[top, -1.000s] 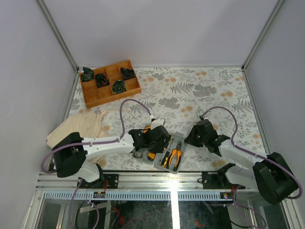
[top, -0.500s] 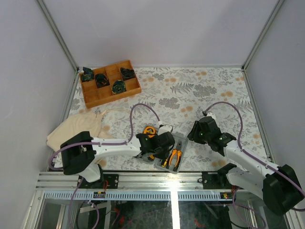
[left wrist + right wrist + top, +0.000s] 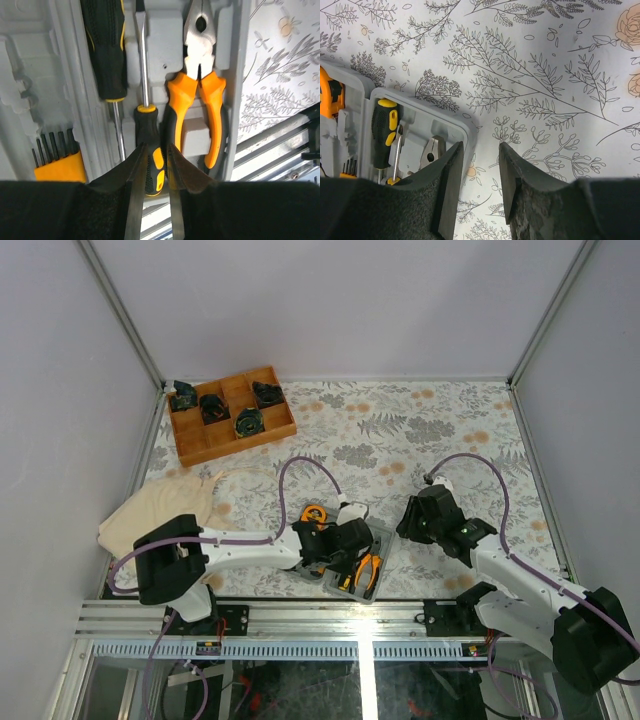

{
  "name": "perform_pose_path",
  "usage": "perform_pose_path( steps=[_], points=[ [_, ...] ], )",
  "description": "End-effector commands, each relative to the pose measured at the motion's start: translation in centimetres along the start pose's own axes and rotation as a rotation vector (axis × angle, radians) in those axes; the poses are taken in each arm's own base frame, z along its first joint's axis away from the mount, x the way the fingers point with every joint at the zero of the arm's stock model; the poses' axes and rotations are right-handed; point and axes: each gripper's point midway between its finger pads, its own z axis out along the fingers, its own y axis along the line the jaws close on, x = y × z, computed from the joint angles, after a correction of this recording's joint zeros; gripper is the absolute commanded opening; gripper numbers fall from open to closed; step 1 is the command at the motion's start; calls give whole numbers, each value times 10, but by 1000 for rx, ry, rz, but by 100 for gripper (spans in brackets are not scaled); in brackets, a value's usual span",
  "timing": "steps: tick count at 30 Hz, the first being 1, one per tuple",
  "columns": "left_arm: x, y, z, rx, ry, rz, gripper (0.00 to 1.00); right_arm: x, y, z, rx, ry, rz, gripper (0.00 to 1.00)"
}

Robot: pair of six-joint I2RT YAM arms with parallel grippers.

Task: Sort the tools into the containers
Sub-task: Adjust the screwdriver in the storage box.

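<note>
Below the left gripper's fingers sits an unclasped screwdriver handle; the right gripper gapes empty.

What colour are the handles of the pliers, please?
Orange with black trim on the pliers, clearest in the left wrist view.

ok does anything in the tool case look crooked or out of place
Nothing stands out. In the grey case the pliers, both screwdrivers and the small bit set lie straight in their slots. The left end effector is at the lower screwdriver's handle.
</note>
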Motion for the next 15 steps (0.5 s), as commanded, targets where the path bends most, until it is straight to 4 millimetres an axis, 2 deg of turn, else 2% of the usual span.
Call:
perform_pose_path(
  steps=[1,6,15],
  points=[
    [-25,-12,-1,2,-88,-1,21,-17,10,-4,-22,-46,-19,41],
    [-29,-12,4,-14,-98,14,21,-16,10,-5,-23,-43,-25,41],
    [-18,0,15,-61,-74,24,15,-15,10,-6,-24,-39,-29,41]
  ],
)
